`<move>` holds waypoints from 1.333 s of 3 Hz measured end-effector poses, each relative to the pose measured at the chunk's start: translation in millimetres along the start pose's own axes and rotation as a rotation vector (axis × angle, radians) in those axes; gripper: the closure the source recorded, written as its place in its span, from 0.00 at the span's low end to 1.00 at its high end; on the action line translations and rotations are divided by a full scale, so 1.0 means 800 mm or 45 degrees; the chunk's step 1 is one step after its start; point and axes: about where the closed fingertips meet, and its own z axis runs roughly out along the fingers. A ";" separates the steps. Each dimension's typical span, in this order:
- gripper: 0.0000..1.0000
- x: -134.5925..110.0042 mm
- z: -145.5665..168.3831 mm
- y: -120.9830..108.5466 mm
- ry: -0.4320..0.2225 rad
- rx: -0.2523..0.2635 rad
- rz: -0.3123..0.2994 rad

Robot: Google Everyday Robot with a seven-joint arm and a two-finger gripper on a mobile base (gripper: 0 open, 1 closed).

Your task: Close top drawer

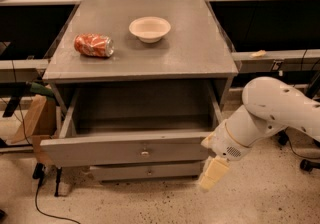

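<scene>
The top drawer (100, 152) of the grey cabinet stands partly open, with its empty inside showing. Its plain grey front carries a small metal knob (145, 153) in the middle. My gripper (212, 167) is at the right end of the drawer front, at the corner and hanging a little below it, on the white arm (280, 110) that comes in from the right. A lower grey drawer (150, 171) with a similar knob shows beneath and is shut.
On the cabinet top (195, 53) lie a crushed red can (94, 45) on its side and a white bowl (150, 29). A cardboard box (30, 118) stands left of the cabinet. A black cable (45, 203) runs over the floor. Desks line the back.
</scene>
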 end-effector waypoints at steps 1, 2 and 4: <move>0.42 -0.020 0.011 -0.030 -0.020 0.039 -0.005; 0.65 -0.040 0.019 -0.059 -0.040 0.088 -0.003; 0.86 -0.052 0.022 -0.081 -0.043 0.137 0.013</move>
